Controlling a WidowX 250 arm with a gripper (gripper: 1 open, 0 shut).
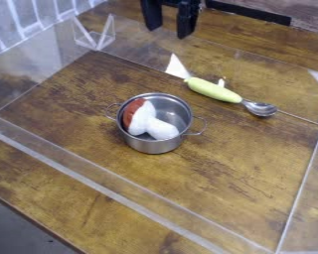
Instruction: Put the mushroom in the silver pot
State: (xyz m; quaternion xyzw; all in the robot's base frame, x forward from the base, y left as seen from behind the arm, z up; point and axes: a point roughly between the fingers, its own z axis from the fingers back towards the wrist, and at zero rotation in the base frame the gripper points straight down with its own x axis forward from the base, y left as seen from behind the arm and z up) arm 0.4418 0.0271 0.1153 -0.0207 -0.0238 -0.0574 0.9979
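Observation:
The silver pot (158,126) stands on the wooden table near the middle. Inside it lies the mushroom (148,119), red cap toward the left wall and white stem toward the right. My gripper (170,22) hangs at the top edge of the view, well behind and above the pot. Its two dark fingers (152,16) stand apart with nothing between them, so it is open and empty.
A spoon with a yellow-green handle (215,91) and metal bowl (261,109) lies right of and behind the pot. Clear plastic walls (148,203) ring the wooden work area, with a white triangular tab (177,66) near the spoon.

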